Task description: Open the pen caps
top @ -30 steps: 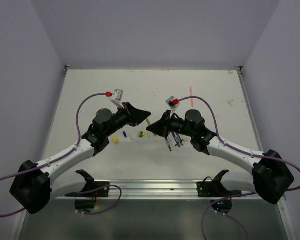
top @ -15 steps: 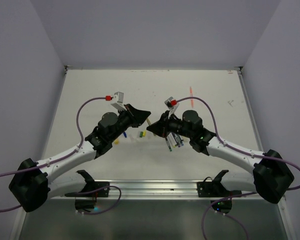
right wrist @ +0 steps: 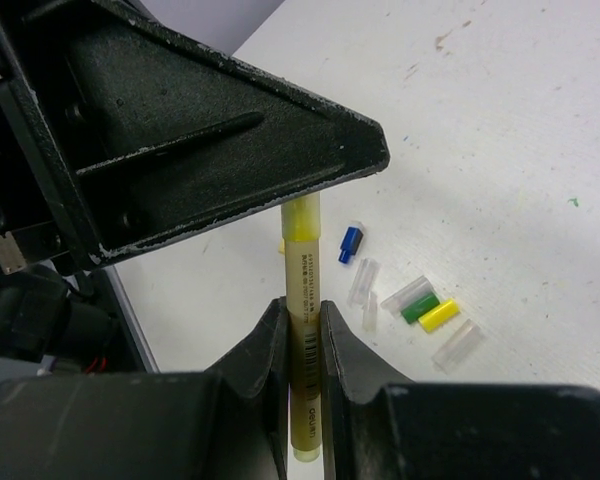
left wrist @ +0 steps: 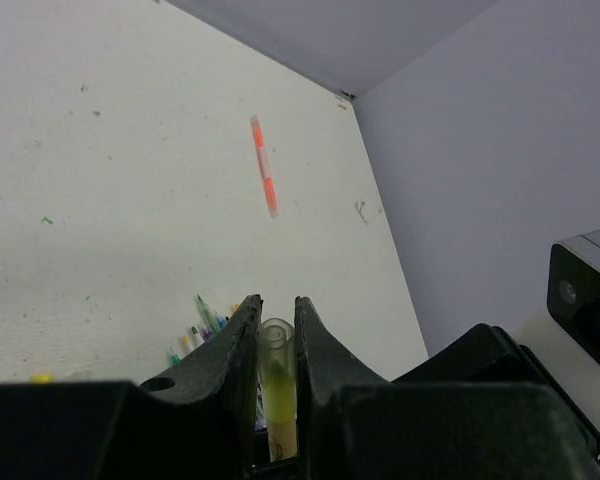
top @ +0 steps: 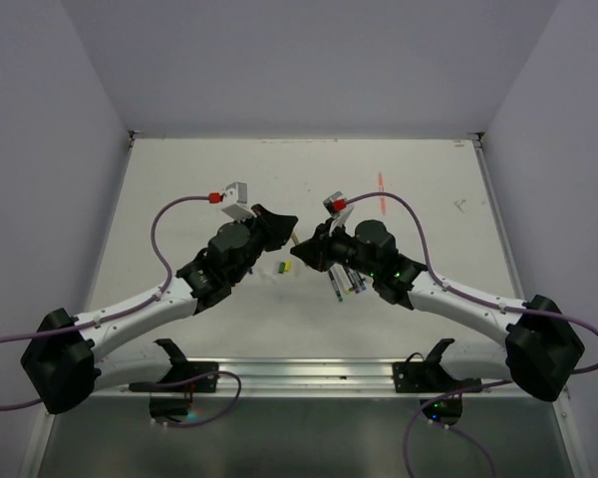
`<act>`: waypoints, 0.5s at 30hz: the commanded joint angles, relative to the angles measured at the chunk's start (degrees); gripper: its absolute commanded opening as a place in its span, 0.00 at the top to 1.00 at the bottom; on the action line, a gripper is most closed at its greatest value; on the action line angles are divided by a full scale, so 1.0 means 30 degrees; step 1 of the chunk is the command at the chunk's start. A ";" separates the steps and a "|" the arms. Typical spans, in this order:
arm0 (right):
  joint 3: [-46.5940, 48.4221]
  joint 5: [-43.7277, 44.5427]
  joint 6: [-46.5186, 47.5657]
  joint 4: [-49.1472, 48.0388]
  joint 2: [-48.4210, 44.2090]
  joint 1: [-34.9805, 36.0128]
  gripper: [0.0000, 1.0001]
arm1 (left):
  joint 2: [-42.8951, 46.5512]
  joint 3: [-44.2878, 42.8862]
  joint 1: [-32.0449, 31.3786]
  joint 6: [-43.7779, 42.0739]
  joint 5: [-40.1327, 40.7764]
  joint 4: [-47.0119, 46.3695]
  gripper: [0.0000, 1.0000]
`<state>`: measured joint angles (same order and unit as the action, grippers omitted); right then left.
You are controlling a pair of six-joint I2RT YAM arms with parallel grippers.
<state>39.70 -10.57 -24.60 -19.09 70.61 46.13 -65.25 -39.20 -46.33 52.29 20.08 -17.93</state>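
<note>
- Jaws of the left gripper [left wrist: 276, 306] are almost shut. They pinch a clear cap [left wrist: 276, 342] on the end of a yellow pen [right wrist: 302, 262]. The cap pokes out a little past the tips.
- Jaws of the right gripper [right wrist: 302, 307] are almost shut too. They squeeze the body of the same pen, and its printed part sits just past their tips.
- The pen runs straight from one pair of jaws to the other, up off the table [left wrist: 100, 200]. The two grippers sit nose to nose.
- The spot where cap meets pen shows just below the left gripper. I think the cap is on, so the step in hand is pulling this cap off.
- The next move, I think, needs both grips tight and a straight pull apart along the pen, with no bending. If one grip is loose, the pen may slide and the cap may not come off.
- Past the right jaws, down on the table and off to their right, lie loose caps: a blue cap [right wrist: 350, 243], a green cap [right wrist: 416, 309], a yellow cap [right wrist: 439, 316] and some see-through caps [right wrist: 458, 345].
- Just past the left jaws, low and to their left, is a bunch of pens [left wrist: 205, 322].
- Far ahead of the left jaws, an orange pen [left wrist: 264, 165] lies alone.
</note>
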 commanded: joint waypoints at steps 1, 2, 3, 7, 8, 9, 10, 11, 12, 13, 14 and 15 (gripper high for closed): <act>-0.0898 -0.1097 -0.0148 0.1825 0.0633 -0.0288 1.00 | 0.0745 -0.0675 0.0879 -0.0877 0.2661 -0.3157 1.00; -0.1161 -0.1570 -0.0208 0.1359 0.0663 -0.0317 1.00 | 0.0803 -0.0499 0.1229 -0.0675 0.2016 -0.4178 1.00; -0.1396 -0.1952 -0.0266 0.1093 0.0605 -0.0347 1.00 | 0.0978 -0.0092 0.2045 -0.0325 0.0733 -0.4536 1.00; -0.2979 -0.4874 -0.1026 -0.0810 0.0312 -0.0522 1.00 | 0.1214 0.0877 0.4364 0.0938 -0.2293 -0.6468 1.00; -0.3125 -0.5495 -0.1116 -0.1597 0.0340 -0.0581 1.00 | 0.1243 0.1024 0.4803 0.0880 -0.2674 -0.7401 1.00; -0.3330 -0.6081 -0.1174 -0.1895 0.0312 -0.0610 1.00 | 0.1330 0.1287 0.4923 0.0764 -0.3316 -0.7817 1.00; -0.3390 -0.6464 -0.1378 -0.2159 0.0311 -0.0640 1.00 | 0.1331 0.1318 0.5040 0.0646 -0.3700 -0.8140 1.00; -0.3478 -0.7164 -0.1438 -0.2596 0.0282 -0.0698 1.00 | 0.1360 0.1435 0.5332 0.0674 -0.4081 -0.8781 1.00; -0.3508 -0.7258 -0.1468 -0.2659 0.0224 -0.0728 1.00 | 0.1390 0.1668 0.5508 0.0704 -0.4722 -0.9165 1.00; -0.3537 -0.7201 -0.1410 -0.2688 0.0165 -0.0728 1.00 | 0.1419 0.1699 0.5655 0.0646 -0.4932 -0.9401 1.00; -0.3537 -0.6939 -0.1380 -0.2399 0.0078 -0.0728 1.00 | 0.1419 0.1352 0.5831 0.0442 -0.5079 -0.8852 1.00; -0.3392 -0.6008 -0.1264 -0.1990 -0.0010 -0.0699 1.00 | 0.1419 0.1087 0.5862 0.0150 -0.5226 -0.8266 1.00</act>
<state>28.25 -27.62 -27.94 -23.51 71.99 44.23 -61.63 -35.16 -29.56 54.35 7.73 -38.20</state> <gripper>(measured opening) 0.133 0.191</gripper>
